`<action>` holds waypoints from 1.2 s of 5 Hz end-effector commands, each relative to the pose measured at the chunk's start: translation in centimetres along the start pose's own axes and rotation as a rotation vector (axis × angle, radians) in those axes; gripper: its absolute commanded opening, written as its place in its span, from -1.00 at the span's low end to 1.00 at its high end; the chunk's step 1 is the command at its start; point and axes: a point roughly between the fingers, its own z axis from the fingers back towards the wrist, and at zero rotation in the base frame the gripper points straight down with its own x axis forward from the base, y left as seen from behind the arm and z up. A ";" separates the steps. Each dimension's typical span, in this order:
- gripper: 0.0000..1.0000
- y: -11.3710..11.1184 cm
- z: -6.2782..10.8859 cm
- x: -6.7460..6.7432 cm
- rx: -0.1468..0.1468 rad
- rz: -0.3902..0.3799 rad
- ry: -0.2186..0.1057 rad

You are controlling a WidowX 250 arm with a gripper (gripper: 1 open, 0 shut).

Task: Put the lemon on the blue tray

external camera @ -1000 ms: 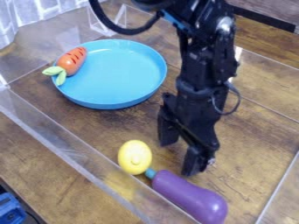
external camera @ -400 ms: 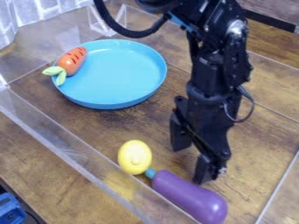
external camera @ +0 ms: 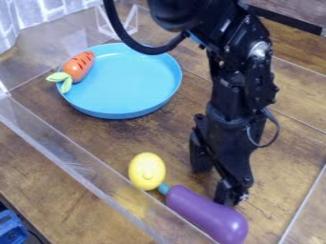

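Note:
The lemon (external camera: pixel 148 170), a small yellow oval, lies on the wooden table near the front wall. The blue tray (external camera: pixel 124 80) is a round sky-blue plate at the back left, with a carrot inside it. My gripper (external camera: pixel 214 178) points straight down at the right of the lemon, a short gap apart from it. Its black fingers (external camera: pixel 232 188) stand open and low over the table, holding nothing. One finger reaches down close to the purple eggplant (external camera: pixel 205 213).
An orange carrot (external camera: pixel 74 67) with green leaves leans on the tray's left rim. The purple eggplant lies just right of and in front of the lemon. Clear plastic walls (external camera: pixel 76 162) fence the table at the front and left.
The arm has shifted a little to the right and slightly down, away from the lemon. The jaws stayed open; lemon, tray and eggplant have not moved.

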 end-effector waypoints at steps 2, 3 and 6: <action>-1.00 1.7 0.6 0.5 0.006 -0.037 -0.054; -1.00 1.4 0.7 0.6 0.010 -0.015 -0.059; -1.00 0.5 1.5 1.0 0.023 0.101 -0.078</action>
